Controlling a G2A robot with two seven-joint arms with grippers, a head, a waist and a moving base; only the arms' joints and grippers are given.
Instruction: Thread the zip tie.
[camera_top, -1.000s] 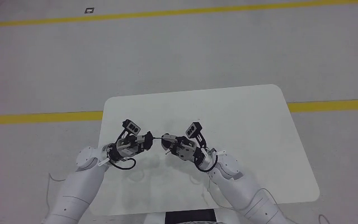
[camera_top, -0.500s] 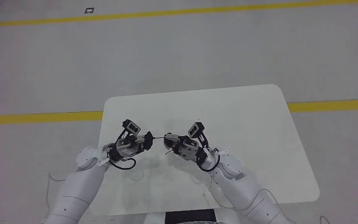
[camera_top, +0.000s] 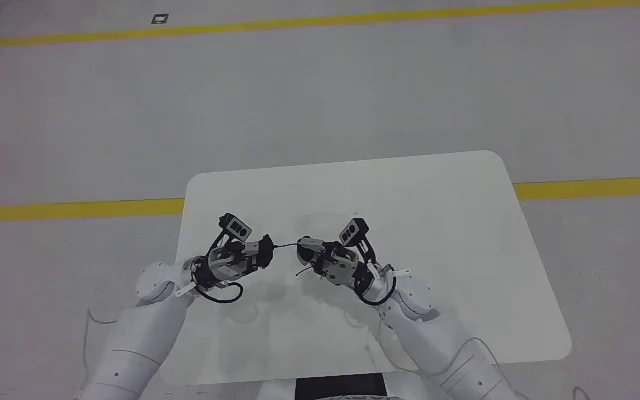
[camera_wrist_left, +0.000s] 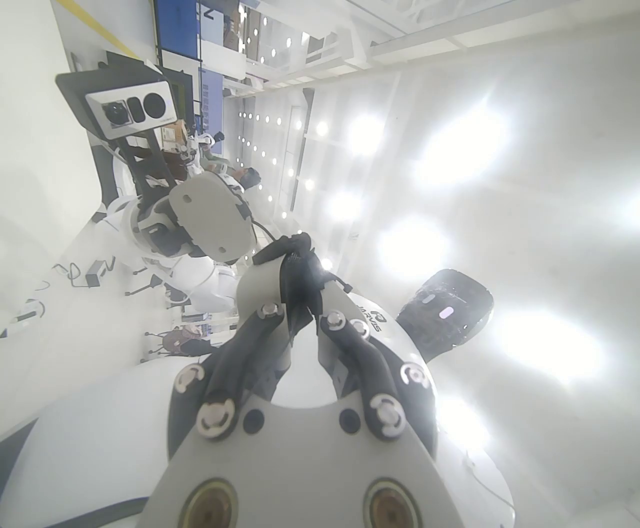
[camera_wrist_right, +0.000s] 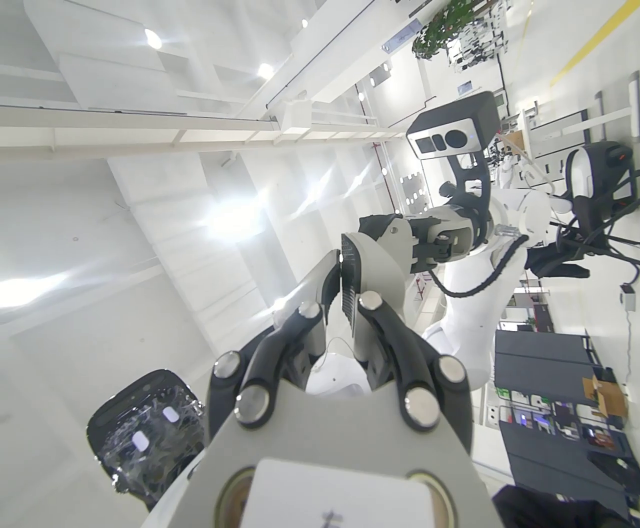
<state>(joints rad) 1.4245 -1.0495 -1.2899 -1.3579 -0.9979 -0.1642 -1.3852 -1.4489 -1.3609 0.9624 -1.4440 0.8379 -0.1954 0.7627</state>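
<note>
A thin black zip tie (camera_top: 284, 243) spans the short gap between my two grippers, held above the near left part of the white table (camera_top: 450, 200). My left gripper (camera_top: 264, 247) is shut on one end of it. In the left wrist view the black tie (camera_wrist_left: 299, 272) sits pinched between the left gripper (camera_wrist_left: 300, 250) fingers. My right gripper (camera_top: 303, 249) faces it from the other side and is shut, with the tie's other end running into its tips. Seen from the right wrist, the right gripper (camera_wrist_right: 341, 272) has its ribbed pads pressed together.
Each wrist view shows the opposite arm's gripper close by, the right one (camera_wrist_left: 202, 225) and the left one (camera_wrist_right: 395, 245). The table's far and right parts are bare. A yellow line (camera_top: 90, 210) crosses the floor beyond the table's edge.
My right gripper has shifted slightly to the right, and the stretch of tie between the grippers looks a little longer. The left arm has stayed put.
</note>
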